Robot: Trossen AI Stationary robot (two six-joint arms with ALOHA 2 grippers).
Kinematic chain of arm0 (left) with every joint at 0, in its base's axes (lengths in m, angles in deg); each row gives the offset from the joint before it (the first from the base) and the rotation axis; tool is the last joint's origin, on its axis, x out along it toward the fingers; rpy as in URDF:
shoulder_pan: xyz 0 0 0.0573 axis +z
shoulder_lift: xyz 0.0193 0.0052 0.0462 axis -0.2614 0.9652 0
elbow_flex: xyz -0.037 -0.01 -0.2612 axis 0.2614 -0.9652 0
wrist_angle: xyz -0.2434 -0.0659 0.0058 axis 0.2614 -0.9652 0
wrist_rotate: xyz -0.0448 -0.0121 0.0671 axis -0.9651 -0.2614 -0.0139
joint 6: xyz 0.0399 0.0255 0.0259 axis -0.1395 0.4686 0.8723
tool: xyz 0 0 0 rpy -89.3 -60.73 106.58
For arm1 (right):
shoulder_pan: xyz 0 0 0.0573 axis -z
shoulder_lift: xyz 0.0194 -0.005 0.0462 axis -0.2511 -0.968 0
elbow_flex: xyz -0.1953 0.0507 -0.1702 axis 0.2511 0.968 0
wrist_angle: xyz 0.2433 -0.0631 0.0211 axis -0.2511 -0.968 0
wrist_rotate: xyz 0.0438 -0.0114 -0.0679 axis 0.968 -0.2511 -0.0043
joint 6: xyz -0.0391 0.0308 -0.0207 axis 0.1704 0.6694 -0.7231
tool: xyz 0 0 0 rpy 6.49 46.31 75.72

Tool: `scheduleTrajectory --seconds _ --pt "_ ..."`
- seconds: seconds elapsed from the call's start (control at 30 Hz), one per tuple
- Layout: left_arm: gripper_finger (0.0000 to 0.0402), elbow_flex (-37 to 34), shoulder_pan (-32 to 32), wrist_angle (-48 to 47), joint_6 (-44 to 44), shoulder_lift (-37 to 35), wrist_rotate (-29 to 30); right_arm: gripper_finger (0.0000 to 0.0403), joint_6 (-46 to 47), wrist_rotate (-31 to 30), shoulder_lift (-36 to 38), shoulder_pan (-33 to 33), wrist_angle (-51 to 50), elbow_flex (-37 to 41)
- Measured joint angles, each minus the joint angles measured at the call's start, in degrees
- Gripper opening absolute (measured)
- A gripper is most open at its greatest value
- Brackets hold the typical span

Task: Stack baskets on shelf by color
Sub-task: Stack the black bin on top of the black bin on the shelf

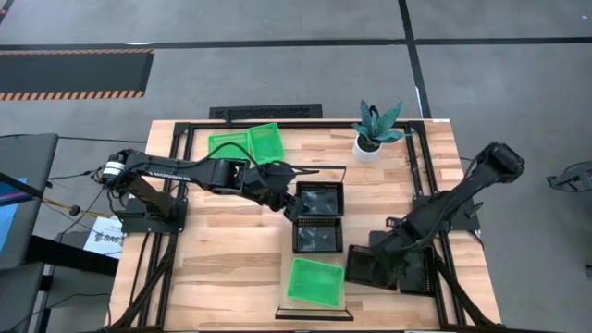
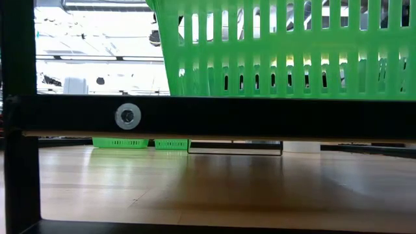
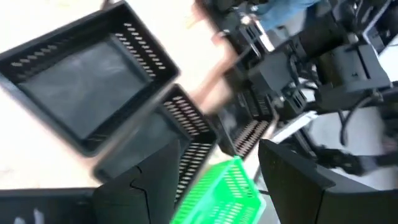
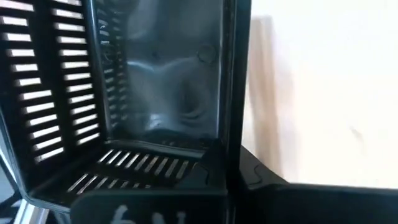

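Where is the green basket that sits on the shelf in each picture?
High view: green basket at the shelf's near end, bottom centre.
Low view: fills the upper right.
Left wrist view: bottom centre.
Right wrist view: not in it.
Shared landmark: the neighbouring black basket.

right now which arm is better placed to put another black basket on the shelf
Right. The right gripper is already at a black basket beside the shelf. The left gripper hovers by the black baskets already there, holding nothing.
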Motion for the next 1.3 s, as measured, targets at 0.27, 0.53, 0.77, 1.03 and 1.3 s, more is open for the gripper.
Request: scheduleTrajectory --seconds 0.27,0.53,0.77,1.03,1.3 --pt "0.0204 0.0 0.0 9.7 -3.4 0.0 -2.9 0.0003 7.4 -1.5 6.8 -2.3 -23.2 -12.2" --pt "0.0204 0.0 0.0 15.3 -4.4 0.0 -0.3 0.0003 7.5 -12.5 6.3 4.1 -33.8 -25.6" --pt "0.0204 0.0 -0.8 14.2 -4.5 0.0 -0.7 0.0003 -2.4 -15.5 -0.7 13.1 -33.0 -32.0" --pt "0.0204 0.0 -0.8 7.2 -4.5 0.0 0.6 0.0003 -13.8 -17.1 -10.8 18.2 -32.9 -41.9" --pt "0.0204 -0.1 -1.1 4.3 -2.9 0.0 3.3 0.0004 -19.1 -17.3 -16.5 19.9 -32.6 -50.9"
